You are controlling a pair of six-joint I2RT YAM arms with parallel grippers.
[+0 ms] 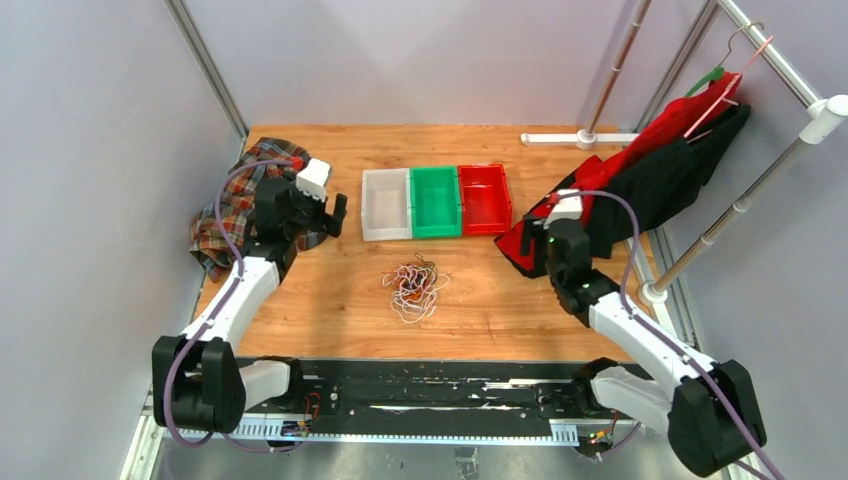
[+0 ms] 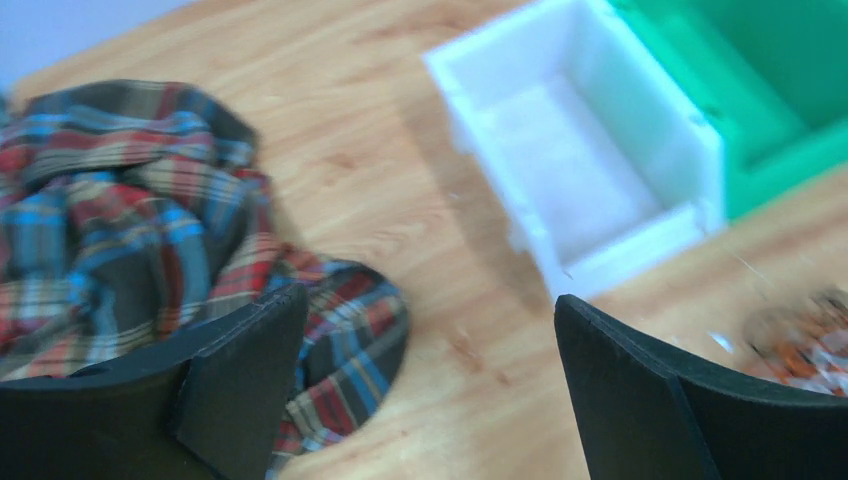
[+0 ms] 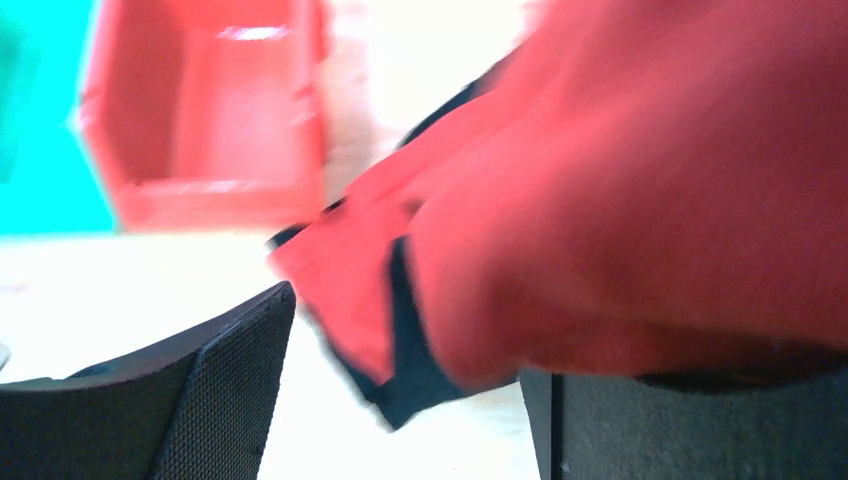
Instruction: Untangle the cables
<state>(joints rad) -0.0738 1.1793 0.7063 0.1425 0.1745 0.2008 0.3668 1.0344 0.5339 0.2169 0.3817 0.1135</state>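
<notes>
A: Quick, biggest first.
B: Wooden worktop [image 1: 330, 300]. At the far right a red-and-black garment [image 1: 660, 170] hangs off a rail [image 1: 770, 55], with its low end slumped onto the worktop. At the far left there's a crumpled plaid cloth [image 1: 230, 215].
A: Bins?
B: Three in a row at far centre, side by side. Left to right: white bin [image 1: 386, 204], green bin [image 1: 435, 200], red bin [image 1: 484, 198].
A: Hands?
B: The left hand [image 2: 430, 385] hovers at the right edge of the plaid cloth, just left of the white bin. Its jaws are spread wide and grip nothing. The right hand [image 3: 410, 400] is at the garment's low end, jaws also spread wide. Red fabric lies across its right finger in the wrist view. That view is blurred, so I can't tell if it touches.
A: Cables?
B: The cables [image 1: 415, 288] are one tangled heap of white, orange-brown and black strands. The heap lies mid-worktop, on the near side of the green bin. It's between the two hands and well apart from both.
</notes>
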